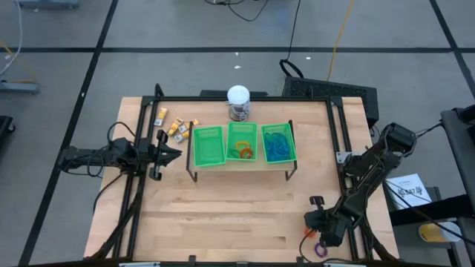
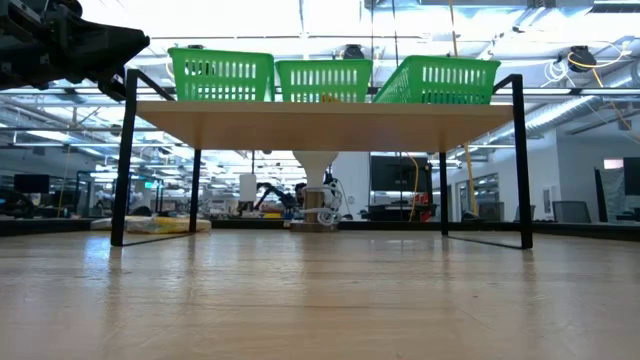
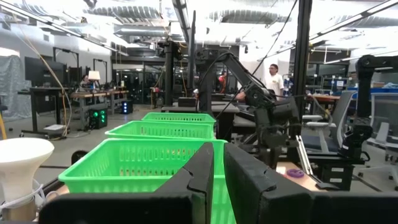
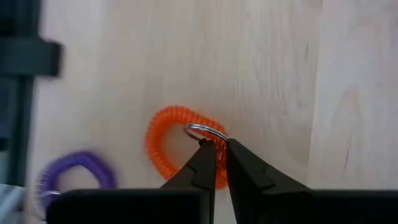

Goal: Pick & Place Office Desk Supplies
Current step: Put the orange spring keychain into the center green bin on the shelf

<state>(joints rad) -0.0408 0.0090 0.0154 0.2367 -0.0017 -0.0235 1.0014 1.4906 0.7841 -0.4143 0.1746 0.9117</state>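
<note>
Right gripper (image 4: 216,149) clenched on the orange coiled plastic ring (image 4: 169,146), lying at the wooden desk (image 1: 223,215) near edge beside a purple coiled ring (image 4: 74,171). Risk: shallow pinch at the rim; coil may stretch and slip on lift. Left gripper (image 3: 217,165) slightly open, empty, by the green plastic three-compartment tray (image 1: 208,145).

My table (image 1: 223,208) is pale wood, smooth and matt. The orange ring (image 4: 169,144) is ribbed coiled plastic with a shiny metal loop (image 4: 205,130). The baskets (image 1: 208,146) are glossy green plastic mesh.
</note>
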